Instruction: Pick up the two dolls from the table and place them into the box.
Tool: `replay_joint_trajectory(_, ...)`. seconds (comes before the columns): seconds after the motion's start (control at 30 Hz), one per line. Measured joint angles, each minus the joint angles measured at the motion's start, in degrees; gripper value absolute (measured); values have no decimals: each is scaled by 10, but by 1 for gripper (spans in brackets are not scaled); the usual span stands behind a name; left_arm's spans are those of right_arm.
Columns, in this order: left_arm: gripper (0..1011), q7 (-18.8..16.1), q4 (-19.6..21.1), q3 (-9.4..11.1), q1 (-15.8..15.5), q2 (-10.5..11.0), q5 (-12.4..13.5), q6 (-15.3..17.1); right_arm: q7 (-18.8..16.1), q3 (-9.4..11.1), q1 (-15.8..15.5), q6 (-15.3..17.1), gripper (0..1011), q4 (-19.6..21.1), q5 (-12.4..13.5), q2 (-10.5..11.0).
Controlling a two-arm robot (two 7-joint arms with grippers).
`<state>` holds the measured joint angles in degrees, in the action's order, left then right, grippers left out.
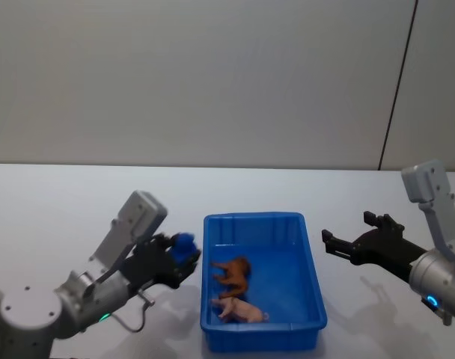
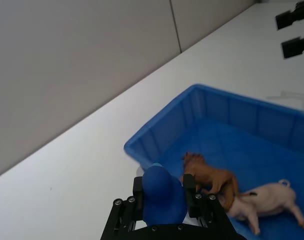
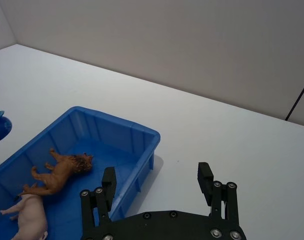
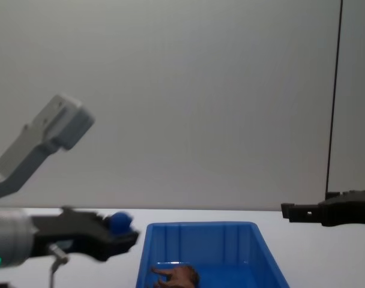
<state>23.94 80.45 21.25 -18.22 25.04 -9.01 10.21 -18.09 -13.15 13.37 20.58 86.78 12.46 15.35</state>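
The blue box (image 1: 254, 218) stands on the white table (image 1: 63, 194) between my arms. Inside it lie two dolls: a brown lion-like one (image 1: 233, 274) (image 2: 212, 176) (image 3: 59, 172) and a pink pig-like one (image 1: 239, 309) (image 2: 264, 199) (image 3: 32, 215) nearer me. My left gripper (image 1: 181, 254) (image 2: 163, 189) hovers just outside the box's left rim, shut on a small blue toy (image 1: 185, 245) (image 2: 162, 197) (image 4: 118, 222). To the right of the box, my right gripper (image 1: 347, 229) (image 3: 157, 175) is raised and open, holding nothing.
A plain grey wall runs behind the table, with a dark vertical seam (image 1: 398, 82) at the right. White tabletop stretches to the left, right and back of the box. A loose cable (image 1: 130, 318) hangs under the left arm.
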Motion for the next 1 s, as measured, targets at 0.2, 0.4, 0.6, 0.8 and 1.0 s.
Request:
replay_joint_trajectory(0.2, 617, 23, -9, 13, -29, -27, 16, -16, 0, 0, 0, 0, 1001, 0, 0, 0)
replay_joint_trajectory(0.4, 814, 47, -36, 30, -58, -61, 23, -40, 0, 0, 0, 0, 1001, 0, 0, 0)
replay_joint_trajectory(0.6, 967, 60, -59, 44, -79, -87, 24, -64, 0, 0, 0, 0, 1001, 0, 0, 0)
replay_joint_trajectory(0.8, 1001, 53, -56, 49, -80, -93, 17, -89, 0, 0, 0, 0, 1001, 0, 0, 0)
replay_joint_trajectory(1.0, 1001, 26, -26, 46, -58, -78, 6, -121, 0, 0, 0, 0, 1001, 0, 0, 0)
